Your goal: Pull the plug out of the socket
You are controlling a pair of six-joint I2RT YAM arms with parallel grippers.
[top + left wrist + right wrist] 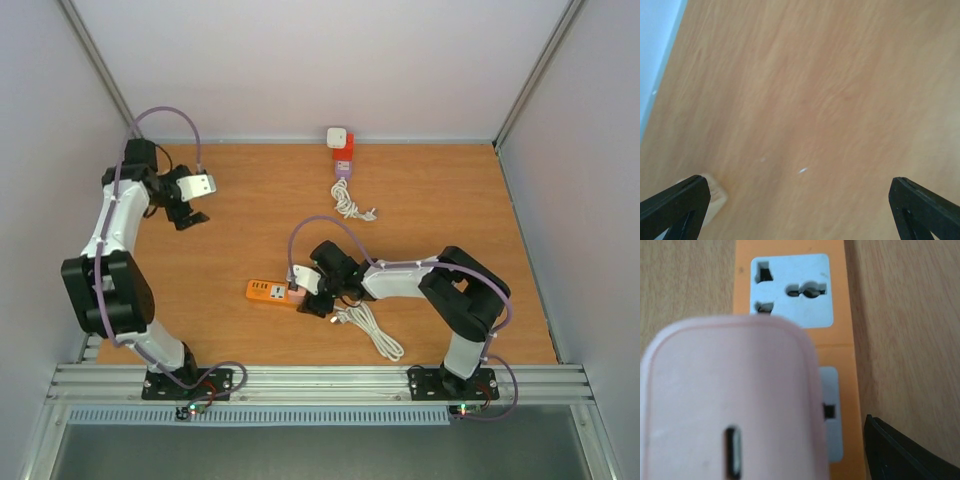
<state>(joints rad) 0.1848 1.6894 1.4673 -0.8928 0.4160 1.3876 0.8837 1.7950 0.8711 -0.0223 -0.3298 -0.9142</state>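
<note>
The power strip (pixel 268 291) lay on the table (pixel 450 200), left of centre, toward the near edge. The plug (pixel 297 296) sat on its right end, under the right gripper (pixel 318 292). A coiled cable (pixel 375 335) lay just right of them. A second power strip (pixel 343 160) lay at the rear edge, with another cable (pixel 350 205) before it.

The orange power strip (pixel 265 291) lies flat on the wooden table, near the middle, its length running left to right in the top view. From the right wrist, its far outlet (pixel 790 290) shows a pale grey face with dark pin holes and stands free. A pink plug (pixel 730 400), blocky with rounded corners and a narrow dark slot in its top face, sits over the nearer outlet (pixel 832 412) and hides most of it.
</note>
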